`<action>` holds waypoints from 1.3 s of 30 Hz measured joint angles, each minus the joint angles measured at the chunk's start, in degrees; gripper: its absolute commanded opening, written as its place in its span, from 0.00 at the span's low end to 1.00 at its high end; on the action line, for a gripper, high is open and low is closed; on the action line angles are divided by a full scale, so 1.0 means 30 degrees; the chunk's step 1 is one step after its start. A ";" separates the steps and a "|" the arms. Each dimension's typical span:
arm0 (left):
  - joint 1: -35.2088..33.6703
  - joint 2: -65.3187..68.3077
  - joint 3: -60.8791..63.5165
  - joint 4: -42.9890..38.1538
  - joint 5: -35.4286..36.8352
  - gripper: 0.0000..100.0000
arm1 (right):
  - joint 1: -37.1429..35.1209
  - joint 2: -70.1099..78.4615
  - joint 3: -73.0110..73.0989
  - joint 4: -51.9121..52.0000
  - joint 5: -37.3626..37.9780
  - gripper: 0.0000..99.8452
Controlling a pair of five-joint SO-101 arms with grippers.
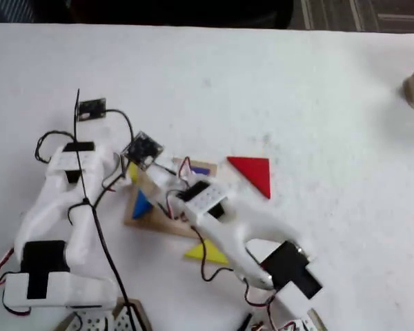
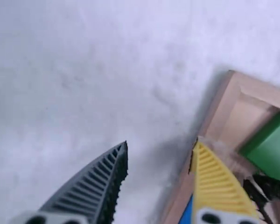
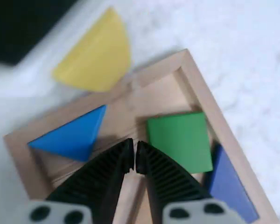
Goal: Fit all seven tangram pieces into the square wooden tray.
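While your right claw [image 3: 134, 149] hangs over the square wooden tray [image 3: 200, 93] with its two dark fingers pressed together and nothing between them, the pieces not yet placed lie outside the tray. Under this claw is bare tray floor. The light blue triangle piece [image 3: 67, 135] lies in the tray on one side of the claw. The green square piece [image 3: 179, 140] is just beside it on the other side, and the dark blue flat piece [image 3: 228, 182] is beyond the green one, along the rim.

The red triangle piece [image 1: 252, 172] lies on the white bench [image 1: 317, 103], to the right of your right claw and apart from the tray, with its long edge turned toward this claw. Nothing stands between them, I judge. The yellow triangle piece [image 1: 207, 252] lies behind the same claw, near the tray's rim, and the right arm itself partly covers it. So the right arm is nearer to both pieces, and the red one is easier to reach.

Your left claw [image 2: 161, 147] is spread and holds nothing. Its yellow finger [image 2: 214, 182] is at the tray's rim, and its grey finger [image 2: 102, 182] is over bare bench outside the tray.
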 measured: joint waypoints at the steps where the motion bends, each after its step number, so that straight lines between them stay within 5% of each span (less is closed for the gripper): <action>1: 0.0000 0.0000 0.0000 0.0000 0.0000 0.24 | 0.0029 0.0088 -0.0147 0.0000 0.0000 0.02; 25: -0.0029 0.0000 -0.0059 0.0000 -0.0059 0.23 | 0.0557 -0.1582 -0.2374 0.7707 -0.1289 0.02; 31: -0.0029 0.0000 -0.0059 0.0000 -0.0059 0.23 | 0.1348 -0.3165 -0.1670 0.4659 -0.3253 0.02; 39: -0.0029 0.0000 -0.0059 0.0000 -0.0059 0.23 | 0.1407 0.1407 -0.1084 -0.1436 -0.3311 0.02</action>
